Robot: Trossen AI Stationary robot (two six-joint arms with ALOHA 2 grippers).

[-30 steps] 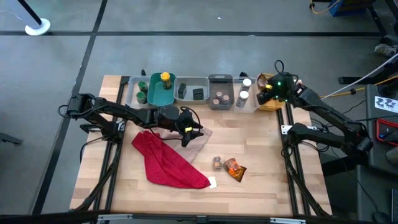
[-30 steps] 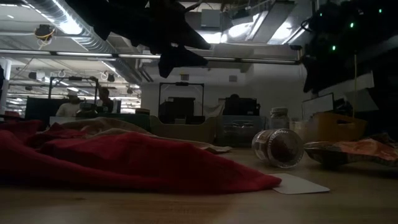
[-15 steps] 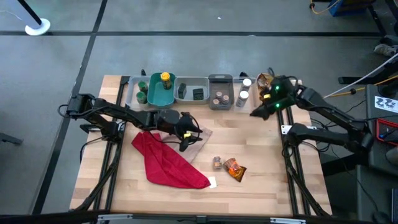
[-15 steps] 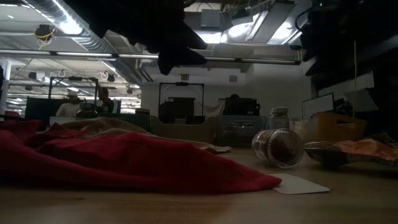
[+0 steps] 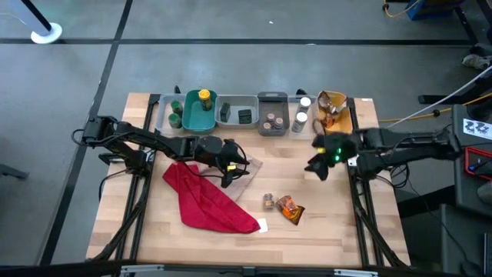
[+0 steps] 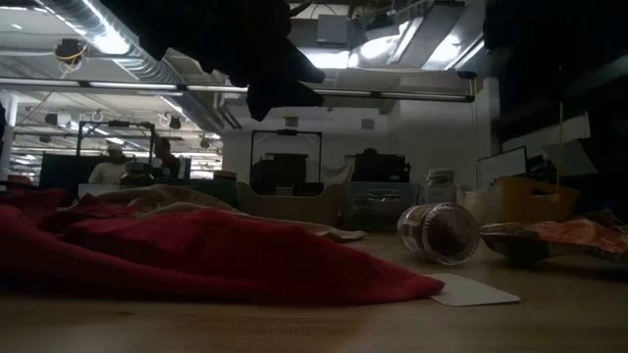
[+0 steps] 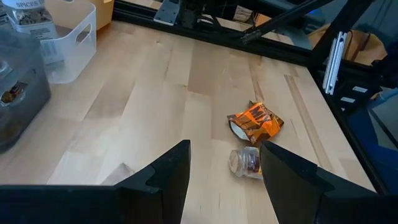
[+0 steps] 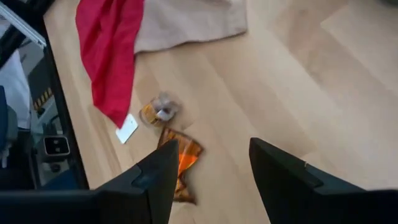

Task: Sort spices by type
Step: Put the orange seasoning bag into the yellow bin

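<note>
Right gripper [image 5: 316, 166]: fingers apart, nothing between them, hanging over bare wood near the right edge of the surface [image 5: 323, 223], between the row of bins at the far edge and the two loose items toward the near edge.

Left gripper [image 5: 229, 165]: fingers apart, empty, over the tan cloth [image 5: 244, 173] at mid-surface, with the red cloth [image 5: 207, 201] spread just beside it toward the near edge.

Items already in bins, along the far edge, from the left end:
- green-topped jars [image 5: 176, 113] in the clear bin at the left end
- yellow-capped bottle [image 5: 204, 98] in the teal bin [image 5: 198, 119]
- dark boxes [image 5: 244, 115] in the next clear bin
- small brown jars [image 5: 271, 123] in the grey bin [image 5: 271, 98]
- white-capped jars [image 5: 300, 119] in the white bin
- orange-brown packets [image 5: 329, 108] in the yellow bin [image 5: 344, 119] at the right end

Items still loose on the surface, right of centre toward the near edge:
- one small brown jar [image 5: 267, 201], lying on its side
- one orange packet [image 5: 290, 208], touching or just beside the jar
- a white card [image 5: 262, 225] at the tip of the red cloth; its purpose cannot be told

Judgement: sorting looks mostly finished. Two pieces remain, the jar likely for the grey bin and the packet for the yellow bin. Neither gripper holds anything yet.
</note>
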